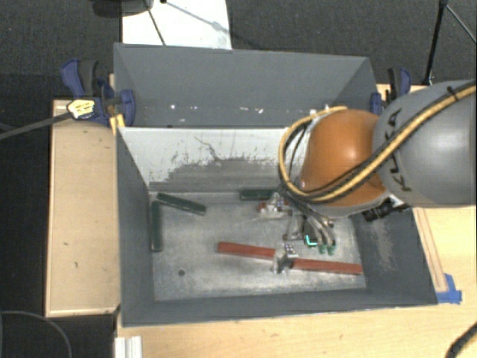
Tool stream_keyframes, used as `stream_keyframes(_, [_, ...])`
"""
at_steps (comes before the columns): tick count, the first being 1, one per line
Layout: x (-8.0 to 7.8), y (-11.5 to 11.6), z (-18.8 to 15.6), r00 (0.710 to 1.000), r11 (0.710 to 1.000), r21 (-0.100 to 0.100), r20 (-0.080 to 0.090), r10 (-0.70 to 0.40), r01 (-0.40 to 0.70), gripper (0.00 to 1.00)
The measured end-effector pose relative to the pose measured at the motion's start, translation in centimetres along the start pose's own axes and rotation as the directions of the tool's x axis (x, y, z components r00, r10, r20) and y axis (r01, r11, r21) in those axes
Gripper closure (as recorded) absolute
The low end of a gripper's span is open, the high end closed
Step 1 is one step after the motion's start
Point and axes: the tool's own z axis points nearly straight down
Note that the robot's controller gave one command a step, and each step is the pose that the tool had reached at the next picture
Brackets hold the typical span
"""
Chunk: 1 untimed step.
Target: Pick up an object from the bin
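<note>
End effector (286, 258) low at middle of long red-brown bar (246, 250), grip state untellable; bar not yet lifted.

One cam, mounted high, looking down into the bin (216, 226) w/ a slight tilt. The far wall (238, 88) shows as a broad face, the near wall (276, 308) as a thin strip. Bin sits mid-frame, whole rim in shot, so mid-range, not close-up. A bit of dark floor (298, 13) shows beyond the top edge. Arm (432, 155) enters from frame right. Its orange cover (339, 159) rides nearer the lens than the bin floor and blocks part of the bin's right side.
</note>
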Motion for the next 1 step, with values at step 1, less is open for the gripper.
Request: stream_keyframes(1, [-0.20,-0.02,-0.37,1.000,1.000,0.000,0.008,0.002,-0.002,0.00])
